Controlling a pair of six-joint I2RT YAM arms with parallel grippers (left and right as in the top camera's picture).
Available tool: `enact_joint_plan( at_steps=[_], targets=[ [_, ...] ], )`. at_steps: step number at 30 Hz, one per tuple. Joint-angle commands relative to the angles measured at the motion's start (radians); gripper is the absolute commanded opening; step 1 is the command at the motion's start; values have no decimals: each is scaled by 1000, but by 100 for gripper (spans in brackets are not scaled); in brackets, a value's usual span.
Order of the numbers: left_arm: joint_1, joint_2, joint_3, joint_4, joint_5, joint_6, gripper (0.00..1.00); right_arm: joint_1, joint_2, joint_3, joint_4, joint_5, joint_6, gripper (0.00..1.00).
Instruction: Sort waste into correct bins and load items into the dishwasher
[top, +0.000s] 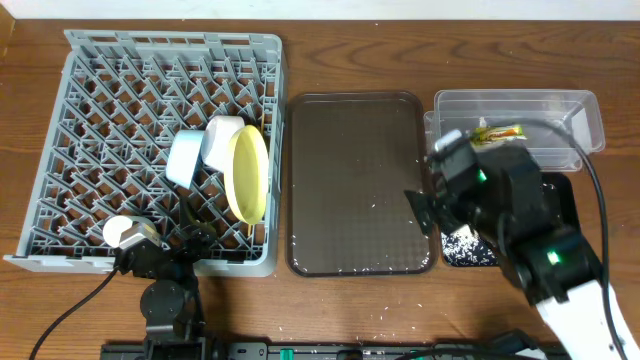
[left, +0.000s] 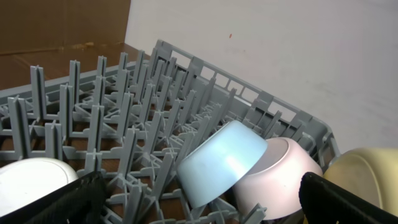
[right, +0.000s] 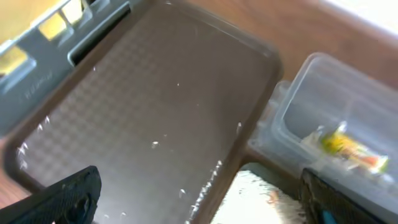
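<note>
At the far left stands the dish rack (top: 60, 150), and our left gripper (left: 200, 190) hovers over its 6 o'clock edge, fingers spread wide with nothing between them. Inside, the white cup (top: 122, 232) sits at 7 o'clock, while the light-blue bowl (top: 185, 158), small white bowl (top: 222, 140) and yellow plate (top: 248, 175) lean together on edge toward 3 o'clock; we cannot find the chopsticks. In the middle lies the dark-brown serving tray (top: 360, 150), bare but for pale crumbs (top: 352, 267) scattered thinly, mostly near its rims. We judge those grains too light, loose and small to pinch. The tray looks stiff, smooth and likely slippery, so the better hold would be its raised rim on the 3 o'clock side, to tilt it and let the crumbs slide. Room is tight: the rack wall stands just beside the tray's 9 o'clock rim and both bins crowd its 3 o'clock rim, leaving open table only at 12 and 6 o'clock. Our right gripper (right: 199, 180) hangs over that 3 o'clock rim, fingers wide apart and empty. Rightmost, the clear tub (top: 585, 110) at the table's 2 o'clock holds the snack wrapper (top: 497, 132), and the black tray (top: 562, 195) at 4 o'clock, largely hidden under the arm, carries a heap of white bits (top: 468, 245).
</note>
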Motion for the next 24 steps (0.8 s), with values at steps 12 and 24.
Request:
enact_joint_plan(
  at_steps=[12,24],
  targets=[
    [4,-5,-29,-15,5,2,99,-220,-852,-805,444,-54,-64,99],
    [4,-5,-29,-15,5,2,99,-269,-970,-913,607,-70,-57,99]
  ],
)
